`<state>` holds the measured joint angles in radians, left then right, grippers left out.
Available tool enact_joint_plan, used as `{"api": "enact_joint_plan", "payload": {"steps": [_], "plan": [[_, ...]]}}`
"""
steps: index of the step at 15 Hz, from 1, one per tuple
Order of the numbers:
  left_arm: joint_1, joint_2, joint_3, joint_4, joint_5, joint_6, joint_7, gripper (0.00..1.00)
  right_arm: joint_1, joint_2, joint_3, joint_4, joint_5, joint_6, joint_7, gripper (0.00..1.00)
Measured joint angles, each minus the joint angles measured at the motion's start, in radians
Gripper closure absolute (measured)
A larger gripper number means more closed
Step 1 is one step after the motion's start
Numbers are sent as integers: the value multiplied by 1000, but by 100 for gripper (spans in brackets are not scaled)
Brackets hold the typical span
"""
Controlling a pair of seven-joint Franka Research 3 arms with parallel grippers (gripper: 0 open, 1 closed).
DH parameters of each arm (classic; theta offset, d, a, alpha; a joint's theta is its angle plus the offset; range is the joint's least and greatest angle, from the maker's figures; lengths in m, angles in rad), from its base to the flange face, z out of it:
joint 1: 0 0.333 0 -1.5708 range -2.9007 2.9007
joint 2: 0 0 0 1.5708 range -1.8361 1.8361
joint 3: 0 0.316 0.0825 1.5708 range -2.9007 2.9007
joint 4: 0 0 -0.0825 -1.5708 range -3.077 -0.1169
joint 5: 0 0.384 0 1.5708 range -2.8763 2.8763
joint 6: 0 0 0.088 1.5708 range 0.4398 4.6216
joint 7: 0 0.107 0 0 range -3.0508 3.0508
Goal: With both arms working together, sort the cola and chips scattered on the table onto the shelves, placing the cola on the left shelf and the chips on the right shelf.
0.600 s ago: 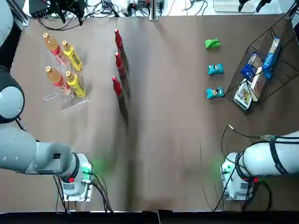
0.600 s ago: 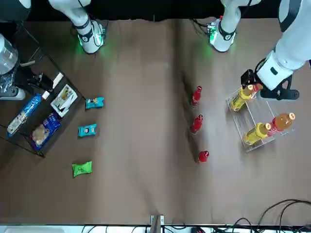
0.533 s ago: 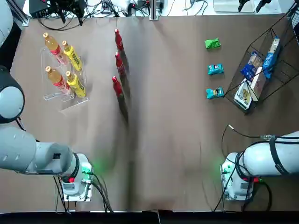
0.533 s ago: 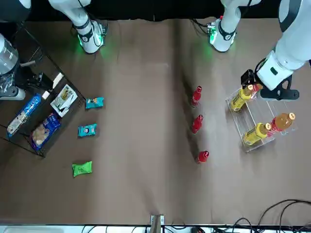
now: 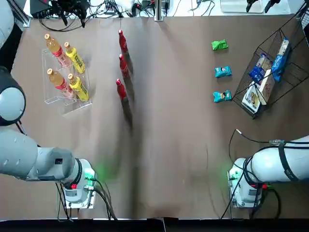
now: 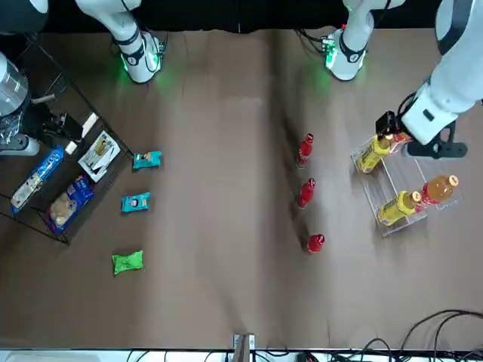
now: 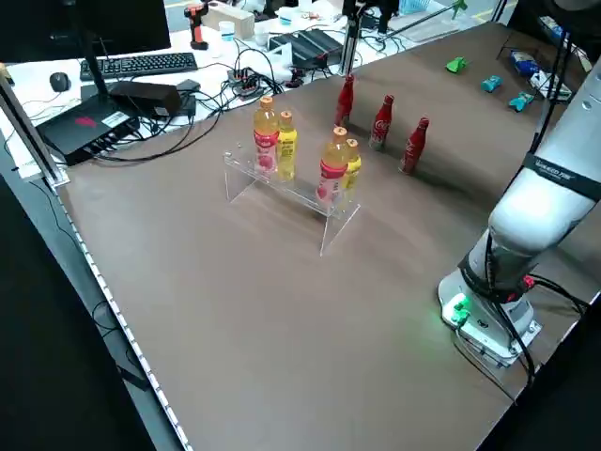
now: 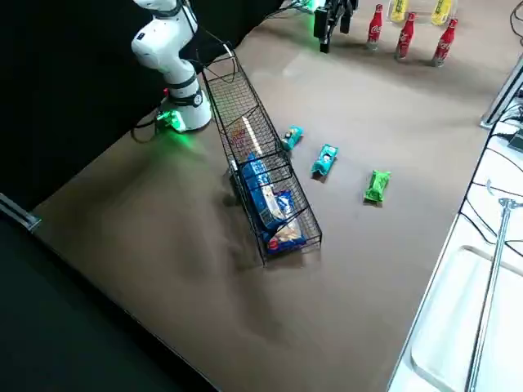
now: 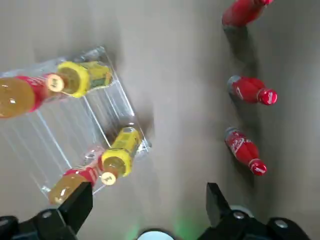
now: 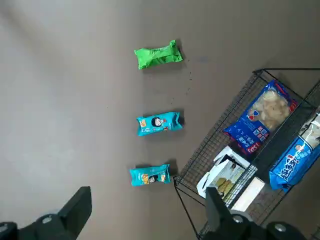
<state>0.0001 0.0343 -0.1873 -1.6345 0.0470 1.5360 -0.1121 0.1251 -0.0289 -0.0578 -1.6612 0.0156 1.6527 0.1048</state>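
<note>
— Where are your grippers?

— My left gripper (image 9: pixel 145 210) hangs high above the table (image 5: pixel 169 145), over the stretch between the left shelf (image 5: pixel 65 99) and the cola. Its fingers (image 9: pixel 80 207) are spread wide, with nothing between them. My right gripper (image 10: pixel 145 212) hangs just as high over the other side, by the near corner of the right shelf (image 5: pixel 289 79), jaws likewise spread and empty.

— And the cola?

— Three cola bottles stand upright in a row on the table, just right of the left shelf: far (image 5: pixel 122 41), middle (image 5: pixel 124 65), near (image 5: pixel 120 90). None touches the shelf, which holds two orange bottles (image 5: pixel 53 46) and two yellow bottles (image 5: pixel 74 57).

— The chips?

— Three packets lie flat in a column left of the right shelf: the green one (image 5: pixel 219 45) farthest from me, then two teal ones (image 5: pixel 222 71) (image 5: pixel 222 96). The nearest teal packet sits just beside the basket's corner. Inside the basket lie blue and white packages (image 5: pixel 263 65).
</note>
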Motion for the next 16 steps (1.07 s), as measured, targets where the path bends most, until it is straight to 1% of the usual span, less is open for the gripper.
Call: {"api": "enact_joint_plan", "payload": {"steps": [2,4,5,7,9,11,14,16], "plan": [[-24,50,-24,-38,-17,2,-13,0,-1,6,0,-1,3,1,8,0],[-62,83,-41,-88,-26,11,-41,0,-5,28,-2,-1,13,1,15,0],[-75,92,-51,-121,-40,33,-50,0,-8,41,-3,-2,14,3,17,0],[-85,99,-64,-187,-56,129,-59,0,-14,69,-6,-2,15,7,26,0],[-86,106,-66,-225,-58,241,-98,0,-17,93,-7,-2,16,13,43,0],[-87,129,-66,-233,-58,343,-152,0,-21,115,-7,-2,16,15,55,0],[-99,189,-66,-225,-41,488,-220,0,-23,156,-7,-5,16,18,150,0],[-108,254,-66,-169,22,535,-280,0,-23,190,-7,-6,19,52,182,0]]}}
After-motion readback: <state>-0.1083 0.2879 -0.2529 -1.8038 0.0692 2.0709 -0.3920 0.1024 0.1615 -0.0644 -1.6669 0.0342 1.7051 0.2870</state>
